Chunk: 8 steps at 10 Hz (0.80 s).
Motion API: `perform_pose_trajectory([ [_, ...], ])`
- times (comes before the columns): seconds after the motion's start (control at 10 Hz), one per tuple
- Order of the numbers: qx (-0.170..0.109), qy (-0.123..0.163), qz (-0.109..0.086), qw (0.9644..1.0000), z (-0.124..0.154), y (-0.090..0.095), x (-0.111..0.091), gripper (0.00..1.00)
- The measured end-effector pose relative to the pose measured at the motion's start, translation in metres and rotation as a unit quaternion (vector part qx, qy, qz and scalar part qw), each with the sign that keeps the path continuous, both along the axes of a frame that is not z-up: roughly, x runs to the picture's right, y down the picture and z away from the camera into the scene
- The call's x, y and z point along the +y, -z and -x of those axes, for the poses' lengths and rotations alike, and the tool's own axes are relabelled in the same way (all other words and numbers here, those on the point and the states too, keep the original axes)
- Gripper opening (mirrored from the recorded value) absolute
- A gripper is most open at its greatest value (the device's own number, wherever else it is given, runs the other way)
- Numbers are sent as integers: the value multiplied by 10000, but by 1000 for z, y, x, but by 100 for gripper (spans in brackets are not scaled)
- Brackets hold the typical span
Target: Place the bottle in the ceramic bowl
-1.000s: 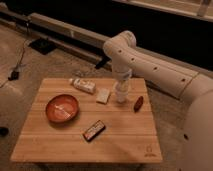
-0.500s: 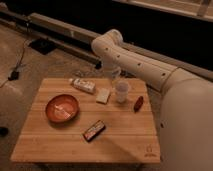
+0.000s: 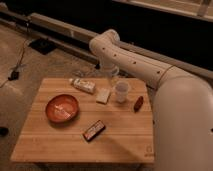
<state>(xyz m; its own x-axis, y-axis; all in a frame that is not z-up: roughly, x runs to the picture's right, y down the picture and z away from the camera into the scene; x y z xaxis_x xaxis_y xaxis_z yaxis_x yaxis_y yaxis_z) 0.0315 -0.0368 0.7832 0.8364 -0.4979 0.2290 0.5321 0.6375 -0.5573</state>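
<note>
Desk seen from above, left to right. The ceramic bowl sits near the left edge. The bottle lies on its side just behind and right of it, on the desk and not held. A dark flat bar lies toward the front, and a pale block lies beside the white cup. The end effector hangs just behind the cup; whether it is spread or pressed together cannot be told. A dark red oblong lies farthest right. Likely hazards: a sweep toward the bottle could clip the cup or block, and an off-centre pinch could roll the bottle away.
</note>
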Motion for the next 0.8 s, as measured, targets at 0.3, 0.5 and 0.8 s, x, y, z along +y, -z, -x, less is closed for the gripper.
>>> perform_pose_trajectory([
  [0.3,-146,281,77,9995,11,-6,-2,24],
  [0.5,-169,353,82,9992,13,-15,-2,25],
  [0.8,-330,650,134,9972,34,-38,-13,45],
])
